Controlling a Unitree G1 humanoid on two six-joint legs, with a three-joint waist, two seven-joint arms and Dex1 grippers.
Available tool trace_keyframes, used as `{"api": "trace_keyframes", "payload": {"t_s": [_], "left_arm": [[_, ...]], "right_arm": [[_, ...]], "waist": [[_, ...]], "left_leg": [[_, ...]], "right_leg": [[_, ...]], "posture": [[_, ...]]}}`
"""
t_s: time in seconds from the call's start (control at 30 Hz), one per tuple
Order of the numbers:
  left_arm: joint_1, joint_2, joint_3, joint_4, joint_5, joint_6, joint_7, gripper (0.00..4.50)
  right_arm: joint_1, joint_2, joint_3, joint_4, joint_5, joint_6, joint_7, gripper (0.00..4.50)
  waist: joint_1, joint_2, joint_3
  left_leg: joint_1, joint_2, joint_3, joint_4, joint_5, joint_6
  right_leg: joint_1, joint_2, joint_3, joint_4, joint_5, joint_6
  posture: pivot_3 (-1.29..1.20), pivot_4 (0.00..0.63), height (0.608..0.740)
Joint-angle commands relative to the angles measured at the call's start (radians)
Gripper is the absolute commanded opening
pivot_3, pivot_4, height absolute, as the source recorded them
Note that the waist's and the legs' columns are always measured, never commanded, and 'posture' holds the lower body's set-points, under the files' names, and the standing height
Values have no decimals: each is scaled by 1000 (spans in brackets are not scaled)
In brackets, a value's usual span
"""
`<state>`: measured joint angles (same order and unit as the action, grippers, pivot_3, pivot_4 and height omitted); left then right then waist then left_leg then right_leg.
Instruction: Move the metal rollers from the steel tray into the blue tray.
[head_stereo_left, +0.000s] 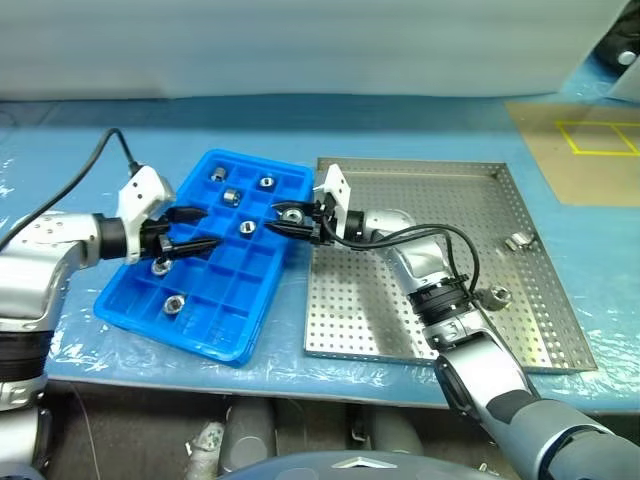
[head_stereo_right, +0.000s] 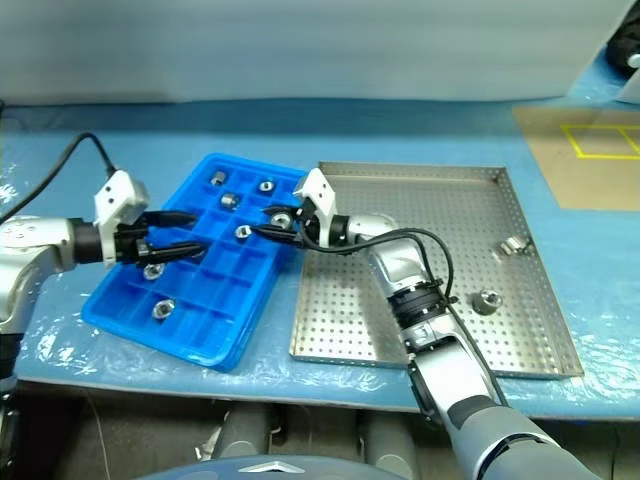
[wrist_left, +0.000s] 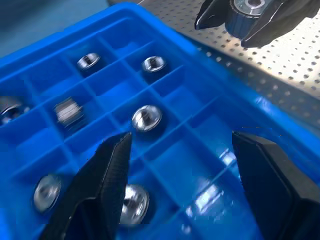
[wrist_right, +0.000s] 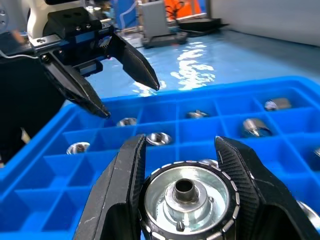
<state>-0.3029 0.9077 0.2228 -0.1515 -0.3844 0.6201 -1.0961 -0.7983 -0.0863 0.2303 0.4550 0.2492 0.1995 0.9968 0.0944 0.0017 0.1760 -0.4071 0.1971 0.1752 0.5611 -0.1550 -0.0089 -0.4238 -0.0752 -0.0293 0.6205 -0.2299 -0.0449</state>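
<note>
One shiny silver metal roller (head_stereo_left: 291, 214) rides in the right gripper (head_stereo_left: 284, 222), clamped, over the bright blue compartmented plastic tray (head_stereo_left: 255, 300).
Left gripper (head_stereo_left: 190, 231) hovers open nearby; the grippers could collide or the release misplace it, while two rollers wait on the perforated steel tray (head_stereo_left: 520, 330).

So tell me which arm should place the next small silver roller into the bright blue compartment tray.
Right. The right gripper is shut on a metal roller at the blue tray's edge, while the left gripper hovers open and empty over it.

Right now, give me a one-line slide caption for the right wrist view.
Right pincer grips a metal roller above the blue tray, open left pincer opposite.
</note>
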Motion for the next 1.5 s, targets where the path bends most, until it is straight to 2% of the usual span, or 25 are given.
{"api": "trace_keyframes", "payload": {"t_s": [0.03, 0.13, 0.3, 0.53, 0.7, 1.13, 1.5], "left_arm": [[41, 39, 122, -36, -31, 12, 34, 3337], [117, 48, 166, -100, -57, 39, 45, 3337], [210, 48, 205, -196, -110, 93, 66, 3337], [320, 39, 232, -291, -170, 127, 84, 3337], [362, 36, 252, -317, -189, 135, 111, 3337], [354, 45, 256, -324, -220, 139, 163, 3337], [323, 60, 245, -288, -221, 133, 154, 3337]], "right_arm": [[-53, 54, -2, 95, -23, -92, -4, 1763], [-76, 95, 3, 163, -42, -132, 12, 1763], [-73, 147, 14, 175, -45, -98, 45, 1763], [6, 207, 101, 128, -71, -54, 90, 1763], [-6, 236, 117, 148, -80, -58, 88, 1763], [-109, 330, 106, 228, -81, -156, 28, 1763], [-134, 387, 132, 272, -82, -169, -19, 1763]], "waist": [[13, -1, 0], [31, -2, 1], [57, -2, 1], [61, -2, 1], [66, -2, 1], [68, -3, 1], [67, -3, 1]], "left_leg": [[0, 0, 0, 0, 0, 0], [0, 1, 0, 0, 0, -1], [0, 2, -1, 0, 0, -1], [1, 2, -1, -1, 1, -3], [1, 2, -3, -3, 2, -5], [2, 2, -3, -5, 3, -6], [2, 2, -3, -5, 3, -6]], "right_leg": [[0, 0, 0, 0, 0, 0], [0, 0, -1, 0, 0, 0], [0, 0, -1, 1, 0, 0], [0, 1, -1, 2, 0, 0], [0, 1, -1, 3, -1, 0], [-1, 2, -1, 2, -1, -1], [-1, 2, -1, 2, -1, -1]], "posture": [[329, 150, 740], [356, 150, 740], [370, 150, 740], [403, 150, 740], [425, 150, 740], [429, 150, 740], [410, 150, 740]]}}
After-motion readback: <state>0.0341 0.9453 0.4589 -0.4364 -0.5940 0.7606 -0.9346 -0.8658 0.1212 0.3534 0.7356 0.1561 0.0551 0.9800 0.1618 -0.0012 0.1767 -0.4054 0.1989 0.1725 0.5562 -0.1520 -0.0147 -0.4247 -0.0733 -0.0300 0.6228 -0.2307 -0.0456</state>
